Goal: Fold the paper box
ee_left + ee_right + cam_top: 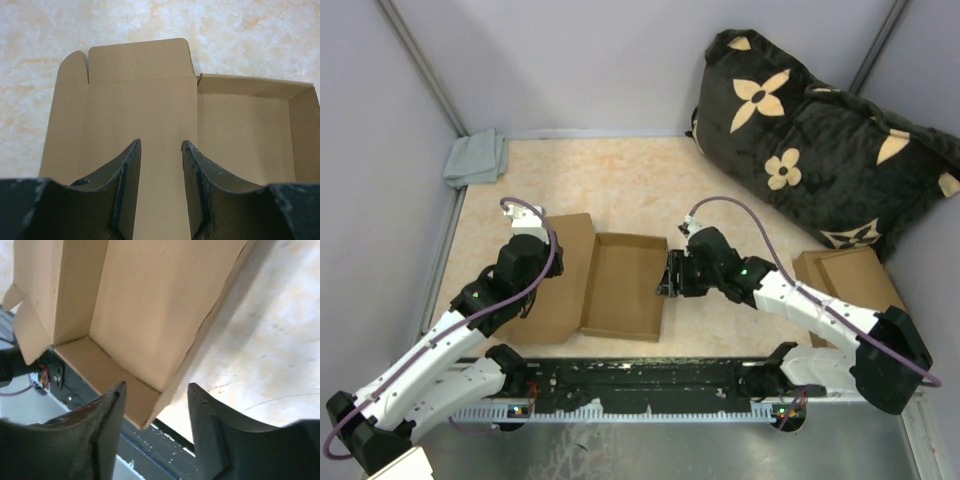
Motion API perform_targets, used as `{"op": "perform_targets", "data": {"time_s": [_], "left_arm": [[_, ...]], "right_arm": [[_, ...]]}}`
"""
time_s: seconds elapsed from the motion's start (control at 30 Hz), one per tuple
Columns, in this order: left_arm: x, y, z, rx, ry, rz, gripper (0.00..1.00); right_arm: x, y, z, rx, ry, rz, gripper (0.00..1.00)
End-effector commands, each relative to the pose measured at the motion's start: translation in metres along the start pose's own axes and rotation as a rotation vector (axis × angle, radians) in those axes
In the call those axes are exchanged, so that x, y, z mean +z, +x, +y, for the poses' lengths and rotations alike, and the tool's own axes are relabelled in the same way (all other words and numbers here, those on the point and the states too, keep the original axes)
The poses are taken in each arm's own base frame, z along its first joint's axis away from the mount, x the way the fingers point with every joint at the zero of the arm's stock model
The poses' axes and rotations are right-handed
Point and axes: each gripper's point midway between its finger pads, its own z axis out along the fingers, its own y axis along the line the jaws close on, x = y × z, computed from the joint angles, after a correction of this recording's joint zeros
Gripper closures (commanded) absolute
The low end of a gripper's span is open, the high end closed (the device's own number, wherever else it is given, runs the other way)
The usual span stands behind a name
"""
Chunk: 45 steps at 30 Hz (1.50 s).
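Observation:
The paper box (620, 285) lies at mid-table as a shallow brown tray with raised walls. Its flat lid panel (560, 280) spreads out to the left. My left gripper (538, 262) is open and empty over the lid panel (140, 120), its fingertips pointing at the far tuck flap (137, 60). The tray (245, 135) lies to its right. My right gripper (670, 272) is open at the tray's right wall. In the right wrist view (156, 390) its jaws straddle the near right corner of that wall (165, 390) without closing on it.
A stack of flat brown cardboard pieces (845, 275) lies at the right by the right arm. A black flowered cushion (820, 140) fills the back right. A grey cloth (475, 158) sits at the back left. A black rail (640, 380) runs along the near edge.

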Motion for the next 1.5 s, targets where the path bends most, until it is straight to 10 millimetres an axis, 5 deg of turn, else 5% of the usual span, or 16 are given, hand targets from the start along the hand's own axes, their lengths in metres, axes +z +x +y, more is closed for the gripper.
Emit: {"op": "perform_targets", "data": {"time_s": [0.0,0.1,0.33,0.4,0.57,0.93,1.13,1.27,1.47], "left_arm": [[0.002,-0.006,-0.002,-0.01,0.008,-0.02,0.55],[0.001,-0.007,-0.001,-0.016,0.007,-0.027,0.55],[-0.001,-0.006,0.004,-0.019,-0.014,-0.03,0.55],[-0.002,-0.005,0.005,-0.024,-0.016,-0.029,0.55],[-0.001,-0.007,0.003,-0.032,-0.005,-0.036,0.54],[0.003,-0.004,-0.002,-0.018,0.004,-0.018,0.54],[0.006,-0.005,-0.006,-0.037,0.013,-0.021,0.54],[0.014,0.0,-0.017,-0.119,0.037,-0.005,0.54],[0.044,0.008,-0.033,-0.197,0.011,0.043,0.41]], "right_arm": [[-0.034,-0.058,0.005,-0.245,0.139,-0.125,0.37],[-0.039,-0.108,-0.008,-0.47,0.309,-0.212,0.21],[0.04,-0.177,0.022,-0.697,0.184,-0.182,0.26],[0.071,-0.171,0.018,-0.73,0.151,-0.075,0.29],[0.109,-0.162,0.02,-0.752,0.077,0.034,0.32],[0.127,-0.138,0.016,-0.692,0.032,0.076,0.35],[0.145,-0.129,-0.017,-0.577,0.168,0.109,0.63],[0.134,-0.133,-0.049,-0.411,0.302,0.036,0.86],[0.091,-0.108,-0.088,-0.253,0.44,-0.028,0.9]]}}
